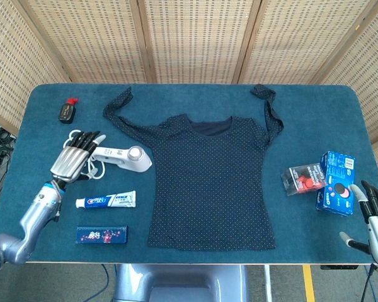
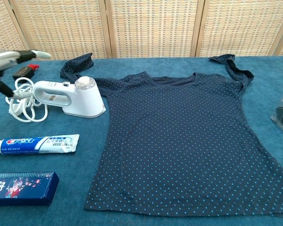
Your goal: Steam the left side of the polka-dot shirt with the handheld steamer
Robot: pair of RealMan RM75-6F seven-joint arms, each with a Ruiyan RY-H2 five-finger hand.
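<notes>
Your navy polka-dot shirt (image 1: 209, 179) lies flat in the middle of the blue felt-covered table (image 1: 195, 97), neck toward the wicker screen, both long sleeves thrown up toward the far edge. The white handheld steamer (image 1: 121, 157) stands on its flat base just beside the shirt's left edge, round nozzle end nearest the fabric, handle pointing away; in chest view it's at (image 2: 70, 97). Its coiled white power cord (image 1: 75, 151) sits at the handle end.

Your left hand (image 1: 74, 158) is over the cord & the steamer's handle end, fingers straight and spread, holding nothing; can't tell whether it touches the handle. Chest view catches only a fingertip and a bit of the hand at top left (image 2: 9, 55).

Your right hand (image 1: 377, 217) is at the table's near right corner, fingers apart, thumb out, nothing in it, well apart from the shirt.

Other stuff: small black bottle w/ red cap (image 1: 67, 109) at far left, white-and-blue toothpaste tube (image 1: 106, 200) below the steamer, dark blue oblong box w/ pink print (image 1: 101, 234) near the front edge. On the right, a red-and-black packet (image 1: 303, 178) touching a blue carton (image 1: 337, 182).
</notes>
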